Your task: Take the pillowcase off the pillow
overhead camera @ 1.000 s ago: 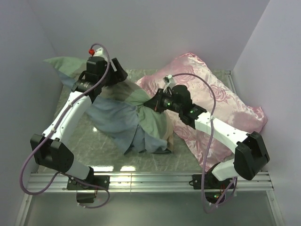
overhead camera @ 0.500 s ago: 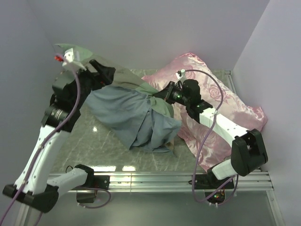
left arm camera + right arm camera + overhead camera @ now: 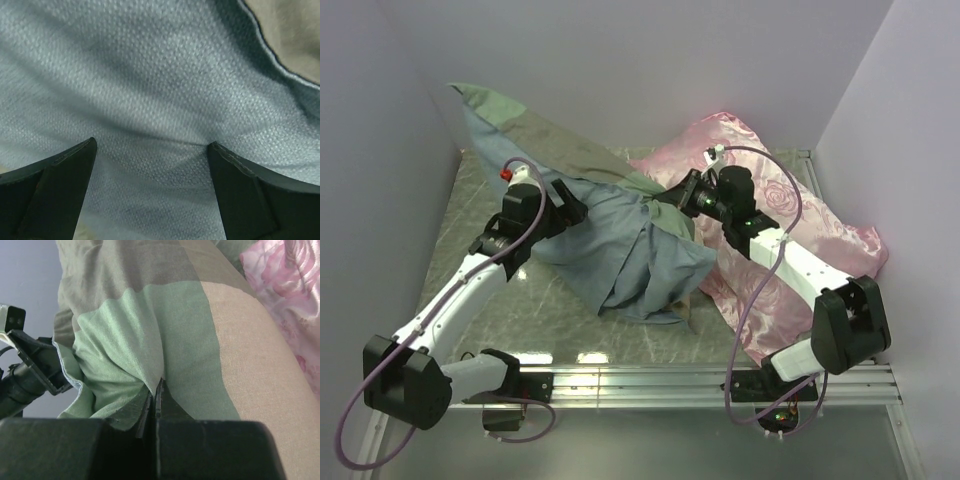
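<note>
From above, the large soft fabric pillowcase [image 3: 610, 245], sage-green and beige outside and grey-blue inside, is seen draped from the far left corner down to the middle of the marbled grey tabletop [image 3: 470, 215], mostly with its grey-blue side up. Its right edge is laid against the pink satin rose-patterned cushion [image 3: 810, 220]. The left gripper [image 3: 572, 205] is pressed into the left flank of the cloth. The right gripper [image 3: 682, 196] is set at the green fold just beside the cushion.

In the left wrist view, the left gripper [image 3: 151, 145] is shown spread wide. Grey-blue weave is stretched across the gap and nothing is pinched. A beige patch is visible at the upper right.

In the right wrist view, the right gripper [image 3: 156, 390] is seen clamped together on a ridge of green cloth of the pillowcase [image 3: 150, 330]. A beige panel lies to its right, and the cushion [image 3: 285, 275] is seen in the upper right corner.
</note>
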Motion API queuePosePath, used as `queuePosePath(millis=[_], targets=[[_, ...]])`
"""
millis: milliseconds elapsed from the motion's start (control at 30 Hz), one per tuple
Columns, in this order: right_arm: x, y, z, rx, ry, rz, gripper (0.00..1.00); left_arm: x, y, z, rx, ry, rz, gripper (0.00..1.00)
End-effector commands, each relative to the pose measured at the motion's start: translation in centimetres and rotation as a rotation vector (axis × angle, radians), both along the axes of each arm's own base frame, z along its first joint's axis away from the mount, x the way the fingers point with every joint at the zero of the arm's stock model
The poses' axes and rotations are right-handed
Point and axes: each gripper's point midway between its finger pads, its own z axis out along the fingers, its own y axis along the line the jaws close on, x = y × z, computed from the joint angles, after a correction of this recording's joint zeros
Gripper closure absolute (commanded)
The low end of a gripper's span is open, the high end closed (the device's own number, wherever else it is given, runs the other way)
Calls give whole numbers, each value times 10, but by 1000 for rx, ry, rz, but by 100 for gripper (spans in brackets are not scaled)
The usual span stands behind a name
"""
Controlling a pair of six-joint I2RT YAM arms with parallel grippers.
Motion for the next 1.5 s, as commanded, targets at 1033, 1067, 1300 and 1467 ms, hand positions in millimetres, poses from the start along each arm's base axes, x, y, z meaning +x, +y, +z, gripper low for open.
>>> queuePosePath(millis=[1033,1067,1300,1467], targets=[[-4,-3,-20,-173,62,25,100,-6,-12,193,-3,-396,-62,100],[-3,-4,-18,-175,57,23,100,-9,-9,217,-8,-440,-46,100],[-1,0,-3,-190,29,30,100,-32,7,295,3,-562,-26,100],[-4,9,2,-172,28,62,100,-43,16,331,5,-632,-11,100]])
